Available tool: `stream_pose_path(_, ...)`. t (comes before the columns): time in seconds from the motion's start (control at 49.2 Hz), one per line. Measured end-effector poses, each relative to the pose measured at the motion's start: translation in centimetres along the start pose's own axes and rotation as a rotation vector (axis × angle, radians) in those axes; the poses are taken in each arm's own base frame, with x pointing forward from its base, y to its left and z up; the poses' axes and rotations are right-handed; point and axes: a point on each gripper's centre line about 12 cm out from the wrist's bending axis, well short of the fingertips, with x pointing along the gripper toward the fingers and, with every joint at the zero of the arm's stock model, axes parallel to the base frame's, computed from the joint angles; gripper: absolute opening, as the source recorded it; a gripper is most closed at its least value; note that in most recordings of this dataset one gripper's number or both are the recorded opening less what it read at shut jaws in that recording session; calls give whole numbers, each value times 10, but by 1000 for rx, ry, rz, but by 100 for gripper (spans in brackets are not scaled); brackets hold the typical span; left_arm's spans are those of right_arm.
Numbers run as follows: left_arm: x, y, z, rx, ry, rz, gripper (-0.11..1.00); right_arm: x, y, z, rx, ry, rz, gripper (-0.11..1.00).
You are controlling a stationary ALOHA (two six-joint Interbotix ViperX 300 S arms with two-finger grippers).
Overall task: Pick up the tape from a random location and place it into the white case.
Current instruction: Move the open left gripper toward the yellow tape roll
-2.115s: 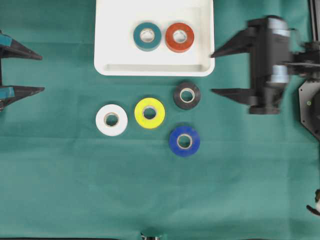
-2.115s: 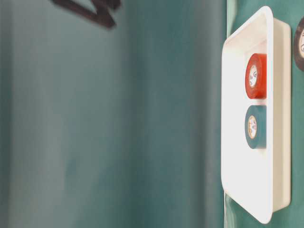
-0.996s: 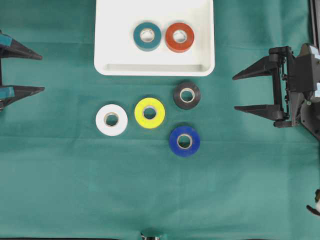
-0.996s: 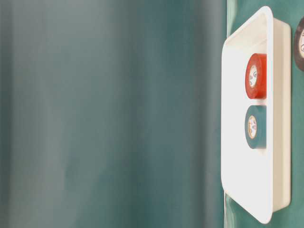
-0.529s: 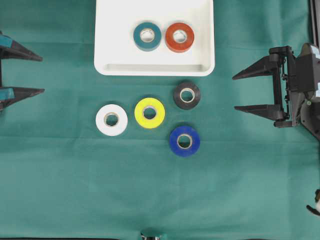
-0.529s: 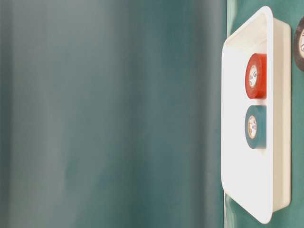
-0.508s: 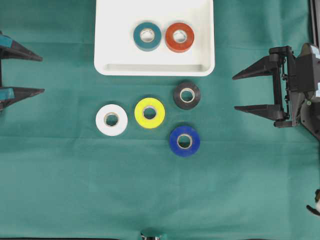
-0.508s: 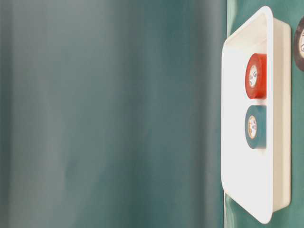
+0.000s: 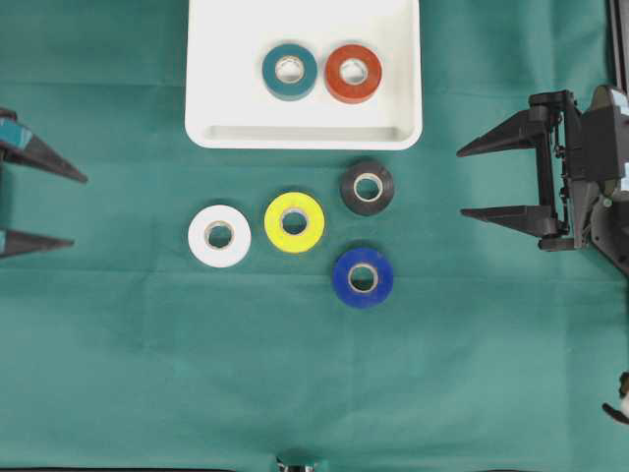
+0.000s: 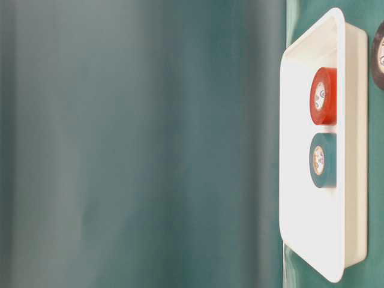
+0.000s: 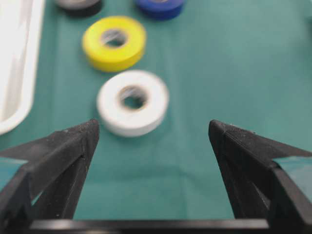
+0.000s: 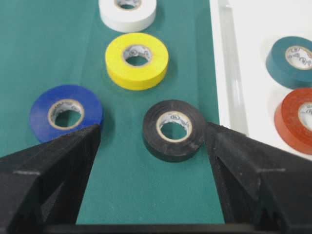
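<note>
— How do the hands look on your end?

— My left hand (image 9: 39, 202) sits at the left edge of the desk (image 9: 295, 374), jaws spread wide, holding nothing. Through its wrist camera the white tape (image 11: 132, 102) lies straight ahead between the fingertips, well apart from them.

— And the right?

— The right hand (image 9: 472, 182) is wide too, empty, level over the green cloth, with the black tape (image 12: 173, 129) in front of it.

— Where's everything else?

— The white case (image 9: 305, 133) is at the top, teal tape (image 9: 289, 71) and red tape (image 9: 353, 73) lying inside. Below it on the cloth: white, yellow tape (image 9: 294, 222), black, blue tape (image 9: 363, 277). Nothing stands between either hand and the rolls.
</note>
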Motion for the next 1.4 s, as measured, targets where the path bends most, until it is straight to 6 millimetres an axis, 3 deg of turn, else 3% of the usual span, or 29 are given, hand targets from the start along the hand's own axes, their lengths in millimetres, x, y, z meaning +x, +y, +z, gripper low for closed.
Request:
stream_pose_path(0.366,11,-1,0,2,-6,-5,99,0,0,0,-2,0,0,82)
stream_pose_path(0.651,35,-1,11,4,-12,-4,99,0,0,0,-2,0,0,82)
stream_pose_path(0.915,71,-2,30,6,-14,-1,99,0,0,0,-4,-1,2,82)
stream_pose_path(1.403,166,7,75,1,49,31,99,0,0,-1,-5,4,-1,82)
